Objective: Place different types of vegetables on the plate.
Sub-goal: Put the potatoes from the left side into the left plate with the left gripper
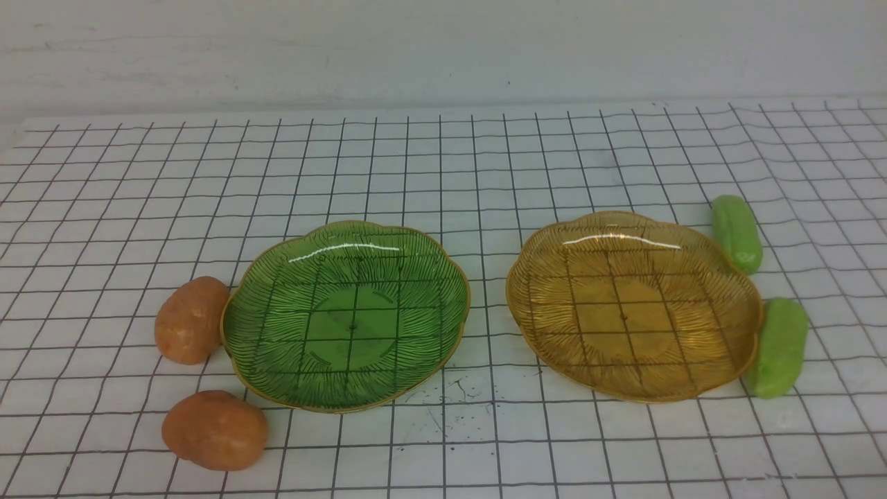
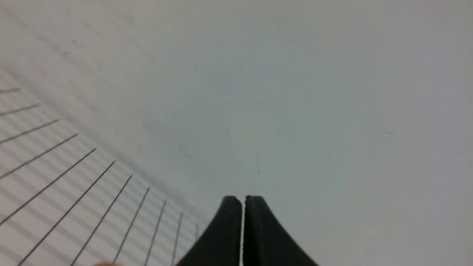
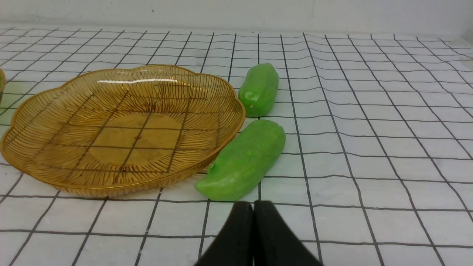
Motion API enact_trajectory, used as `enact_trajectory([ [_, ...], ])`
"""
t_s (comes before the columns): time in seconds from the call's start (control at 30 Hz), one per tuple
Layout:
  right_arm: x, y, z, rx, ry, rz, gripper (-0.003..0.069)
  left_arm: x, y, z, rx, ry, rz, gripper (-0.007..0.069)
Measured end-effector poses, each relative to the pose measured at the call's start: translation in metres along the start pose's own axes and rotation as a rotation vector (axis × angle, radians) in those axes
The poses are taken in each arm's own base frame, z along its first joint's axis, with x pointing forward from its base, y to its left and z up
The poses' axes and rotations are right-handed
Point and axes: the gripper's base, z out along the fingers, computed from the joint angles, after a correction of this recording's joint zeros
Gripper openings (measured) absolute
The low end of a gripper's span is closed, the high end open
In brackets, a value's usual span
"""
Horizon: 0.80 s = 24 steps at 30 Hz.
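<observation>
1. Cropped by the edge of the left wrist view: left gripper [image 2: 242, 201], only two dark tips showing, pressed together.
2. Blurred across that whole view; orange sliver [image 2: 107, 263] at the edge, too small to identify.
3. Cropped likewise in the right wrist view: right gripper [image 3: 253, 205], tips together.
4. Cut to a thin strip there: green plate [image 3: 1, 87].
5. Partly covered by the amber plate [image 1: 748, 305] rim, front view: near cucumber [image 1: 779, 346].
</observation>
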Motion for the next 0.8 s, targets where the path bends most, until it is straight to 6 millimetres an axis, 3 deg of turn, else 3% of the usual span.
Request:
enact_trajectory([
  [0.17,-0.004,0.003,0.0,-0.035,-0.064,0.179,-0.0002,-0.038,-0.049,0.008,0.113,0.116,0.149,-0.0008],
  [0.23,-0.012,0.003,0.0,-0.064,-0.146,0.385,-0.0002,-0.043,-0.068,0.022,0.126,0.321,0.225,-0.0008],
  [0.27,-0.014,0.003,-0.001,-0.07,-0.165,0.432,-0.0002,-0.043,-0.069,0.024,0.126,0.343,0.227,-0.0008],
  [0.33,-0.023,0.0,-0.003,-0.097,-0.272,0.723,-0.0002,-0.037,-0.076,0.045,0.096,0.59,0.285,-0.0008],
  [0.4,-0.028,-0.005,-0.005,-0.107,-0.344,0.944,-0.0002,-0.023,-0.071,0.069,0.033,0.829,0.329,-0.0008],
  [0.43,-0.029,-0.006,-0.005,-0.106,-0.354,0.971,-0.0002,-0.023,-0.071,0.071,0.029,0.846,0.335,-0.0008],
  [0.53,-0.032,-0.011,-0.007,-0.089,-0.415,1.07,-0.0002,0.002,-0.05,0.114,-0.104,1.147,0.438,-0.0008],
  [0.8,-0.033,-0.014,-0.007,-0.028,-0.437,0.892,-0.0002,0.021,-0.029,0.192,-0.234,1.289,0.542,-0.0008],
])
